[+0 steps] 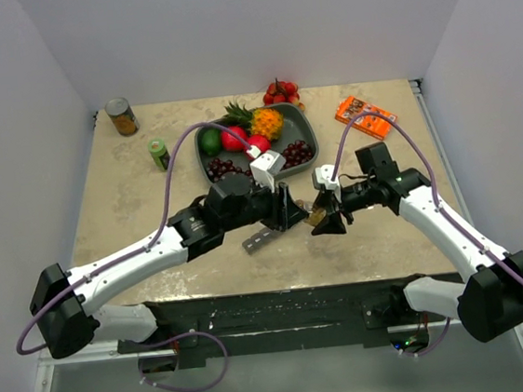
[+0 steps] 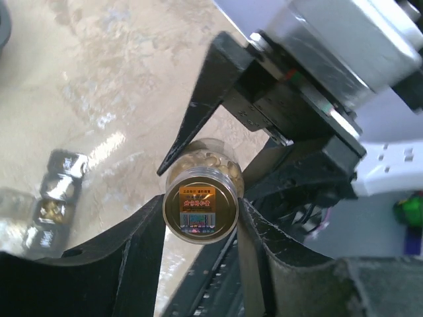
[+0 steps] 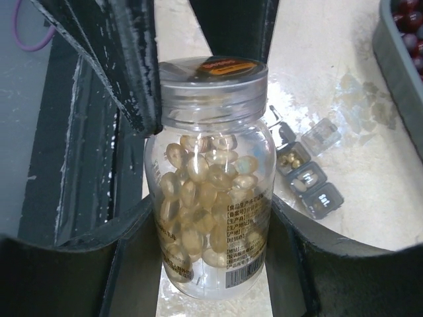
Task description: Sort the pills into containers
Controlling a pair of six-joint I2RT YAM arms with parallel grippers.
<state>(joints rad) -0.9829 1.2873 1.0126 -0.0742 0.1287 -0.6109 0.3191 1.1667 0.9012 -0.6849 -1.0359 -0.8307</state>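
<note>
A clear pill bottle (image 3: 210,198) full of yellowish capsules is held between both grippers above the table (image 1: 123,211). My right gripper (image 3: 211,221) is shut on the bottle's body. My left gripper (image 2: 201,218) is shut on the bottle's cap (image 2: 200,208), which has an orange label. In the top view the two grippers meet at the bottle (image 1: 318,216). The containers, a dark-grey strip of small compartments (image 1: 259,241), lie on the table just below the left gripper. In the right wrist view the strip (image 3: 305,173) has one lid open and pills in some compartments. It shows blurred in the left wrist view (image 2: 56,198).
A grey fruit tray (image 1: 211,175) with pineapple, grapes and other fruit stands behind the grippers; its edge shows in the right wrist view (image 3: 396,53). A tin can (image 1: 122,117), a small green can (image 1: 158,153), red fruit (image 1: 280,91) and an orange packet (image 1: 365,117) stand further back.
</note>
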